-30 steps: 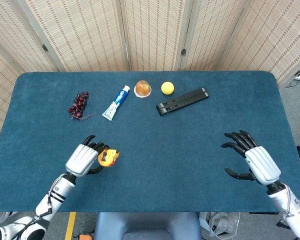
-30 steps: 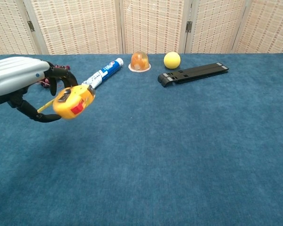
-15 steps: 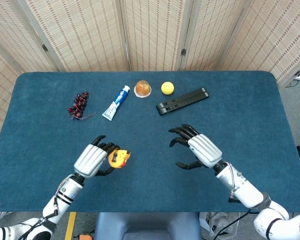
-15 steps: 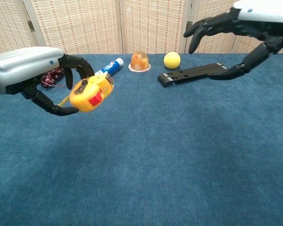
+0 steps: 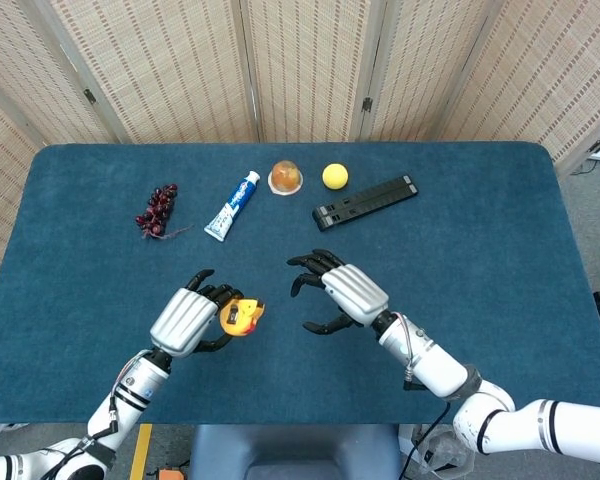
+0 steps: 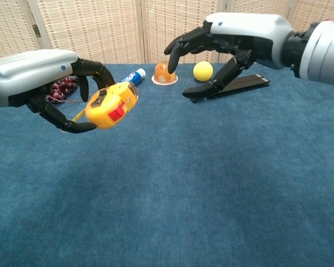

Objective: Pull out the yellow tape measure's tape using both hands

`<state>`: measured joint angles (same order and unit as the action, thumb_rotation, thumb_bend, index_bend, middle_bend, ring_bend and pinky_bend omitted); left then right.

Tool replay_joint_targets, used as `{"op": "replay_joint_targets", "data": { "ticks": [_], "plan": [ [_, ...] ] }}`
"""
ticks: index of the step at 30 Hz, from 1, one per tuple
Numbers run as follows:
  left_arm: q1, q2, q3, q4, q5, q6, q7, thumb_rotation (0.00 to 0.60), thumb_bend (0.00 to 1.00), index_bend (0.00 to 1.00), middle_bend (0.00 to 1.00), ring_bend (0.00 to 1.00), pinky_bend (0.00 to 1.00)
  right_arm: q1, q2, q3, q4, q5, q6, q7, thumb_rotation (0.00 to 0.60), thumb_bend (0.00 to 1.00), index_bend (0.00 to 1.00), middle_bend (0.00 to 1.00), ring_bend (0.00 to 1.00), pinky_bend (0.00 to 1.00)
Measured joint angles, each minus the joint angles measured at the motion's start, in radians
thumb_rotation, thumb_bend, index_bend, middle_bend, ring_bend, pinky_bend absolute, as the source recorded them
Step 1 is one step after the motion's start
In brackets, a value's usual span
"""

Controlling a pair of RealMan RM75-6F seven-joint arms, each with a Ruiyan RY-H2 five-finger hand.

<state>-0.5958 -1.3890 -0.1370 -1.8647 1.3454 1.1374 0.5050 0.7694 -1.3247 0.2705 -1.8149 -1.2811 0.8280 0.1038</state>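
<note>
My left hand holds the yellow tape measure above the blue table, its red button facing the chest camera. A short length of tape sticks out toward my left thumb. My right hand hovers open just to the right of the tape measure, fingers spread and curved toward it, a small gap between them. It touches nothing.
Along the far side of the table lie dark grapes, a toothpaste tube, an orange jelly cup, a yellow ball and a black bar-shaped object.
My right hand has swept left from the table's right side to just beside the tape measure. The left hand has lifted the tape measure slightly and shifted it right.
</note>
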Motion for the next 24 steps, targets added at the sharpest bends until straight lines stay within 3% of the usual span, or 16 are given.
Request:
{"op": "replay_joint_targets", "data": {
  "ticks": [11, 24],
  "plan": [
    [-0.007, -0.014, 0.013, -0.008, -0.007, 0.010, 0.050, 0.600, 0.33, 0.47, 0.51, 0.45, 0.16, 0.079, -0.081, 0.011, 0.064, 0.121, -0.049, -0.045, 0.600, 0.28, 0.40, 0.15, 0.11, 0.03],
    [-0.022, -0.037, 0.019, -0.022, -0.022, 0.014, 0.095, 0.600, 0.33, 0.47, 0.51, 0.44, 0.15, 0.139, -0.152, 0.021, 0.112, 0.188, -0.060, -0.073, 0.600, 0.28, 0.41, 0.15, 0.10, 0.03]
  ]
}}
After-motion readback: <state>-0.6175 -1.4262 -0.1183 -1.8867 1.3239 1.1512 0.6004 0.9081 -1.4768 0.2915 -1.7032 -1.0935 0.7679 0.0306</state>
